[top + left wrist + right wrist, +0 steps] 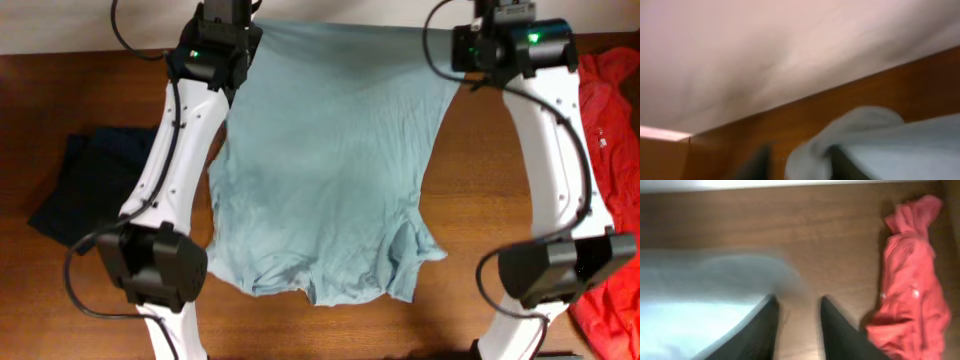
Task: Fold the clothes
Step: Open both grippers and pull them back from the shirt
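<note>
Starting at the near side: the light teal T-shirt (330, 170) is spread over the middle of the wooden table (480, 200), between the two arms. Its near edge is rumpled and bunched up. A dark navy garment (85, 185) lies heaped to the left, apart from it, and a red garment (612, 180) sits off to the right by the table edge.

Further out the shirt flattens and widens, and its far edge runs pretty much straight from one wrist to the other.

The left gripper (802, 165) is on the far left corner. Its wrist view is blurry, but a hump of teal cloth stands up between the two dark fingers (762, 162), and the gripper is opening, letting go of the shirt.

The right gripper (796, 330) is at the far right corner. Its fingers (762, 330) stand apart with a pale smear between them, and honestly I can't tell if it's got the cloth.
</note>
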### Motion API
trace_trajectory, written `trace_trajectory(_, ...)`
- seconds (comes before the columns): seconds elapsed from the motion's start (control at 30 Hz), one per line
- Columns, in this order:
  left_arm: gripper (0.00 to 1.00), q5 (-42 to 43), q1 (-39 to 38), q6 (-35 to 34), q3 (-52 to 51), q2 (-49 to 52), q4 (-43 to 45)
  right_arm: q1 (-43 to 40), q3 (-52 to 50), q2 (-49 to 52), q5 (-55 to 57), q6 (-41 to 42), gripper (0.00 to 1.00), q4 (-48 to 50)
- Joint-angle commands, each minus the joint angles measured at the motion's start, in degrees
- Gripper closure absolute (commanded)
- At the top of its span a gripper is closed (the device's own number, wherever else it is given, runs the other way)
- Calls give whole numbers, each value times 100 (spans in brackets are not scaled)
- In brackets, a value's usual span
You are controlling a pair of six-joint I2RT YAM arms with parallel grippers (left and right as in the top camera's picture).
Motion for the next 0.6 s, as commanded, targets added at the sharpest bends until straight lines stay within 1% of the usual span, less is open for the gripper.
trace_trajectory(0.0, 35, -214, 223, -66, 55, -87, 111, -450, 39, -37, 175, 59, 53, 26)
trace_trajectory(0.03, 19, -343, 243, -66, 61, -131, 111, -501, 39, -66, 170, 59, 49, -20)
trace_trajectory(0.07, 8, -514, 258, -66, 66, -212, 111, -562, 39, -103, 153, 61, 45, -103)
trace_trajectory(0.1, 6, -662, 264, -68, 66, -302, 111, -601, 39, -151, 107, 61, 43, -197)
trace_trajectory(0.17, 1, -835, 262, -68, 66, -494, 50, -632, 39, -225, -28, 61, 42, -341)
trace_trajectory(0.33, 1, -852, 251, -72, 66, -1182, -411, -625, 39, -417, -518, 61, 42, -831)
trace_trajectory(0.47, 1, -828, 184, -354, 66, -1882, -811, -625, 39, -619, -960, 61, 43, -1123)
trace_trajectory(0.57, 1, -627, 98, -376, 66, -2509, -1156, -625, 48, -933, -1207, 61, 43, -1296)
